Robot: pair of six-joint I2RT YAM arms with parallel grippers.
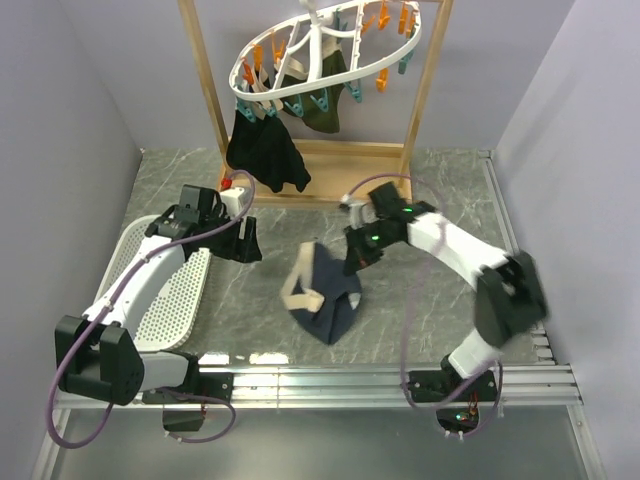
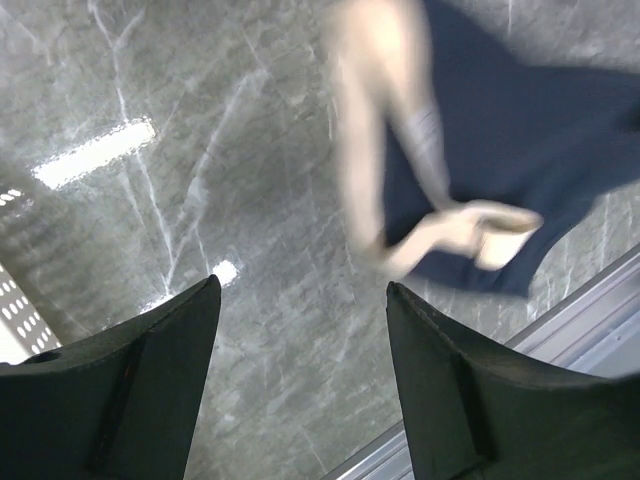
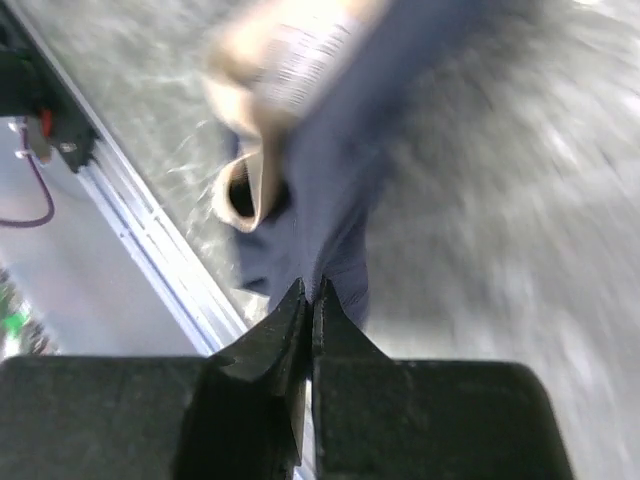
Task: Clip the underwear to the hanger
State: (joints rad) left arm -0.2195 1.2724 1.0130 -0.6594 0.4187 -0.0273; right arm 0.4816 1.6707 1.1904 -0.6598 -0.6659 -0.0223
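Note:
The navy underwear [image 1: 325,300] with its pale beige waistband hangs from my right gripper [image 1: 352,262], which is shut on its upper right edge; its lower part reaches the table. In the right wrist view the jaws [image 3: 308,285] pinch the blue fabric [image 3: 330,170]. My left gripper [image 1: 248,245] is open and empty, left of the underwear. In the left wrist view its open gripper [image 2: 303,285] is over bare table, with the underwear [image 2: 500,130] beyond. The white oval hanger [image 1: 320,50] with orange and teal pegs hangs at the back.
The hanger hangs from a wooden frame stand [image 1: 210,90]. A black garment [image 1: 265,150] and an olive-green one [image 1: 325,95] are clipped to it. A white perforated basket [image 1: 175,300] lies at the left. A metal rail [image 1: 400,380] runs along the near edge.

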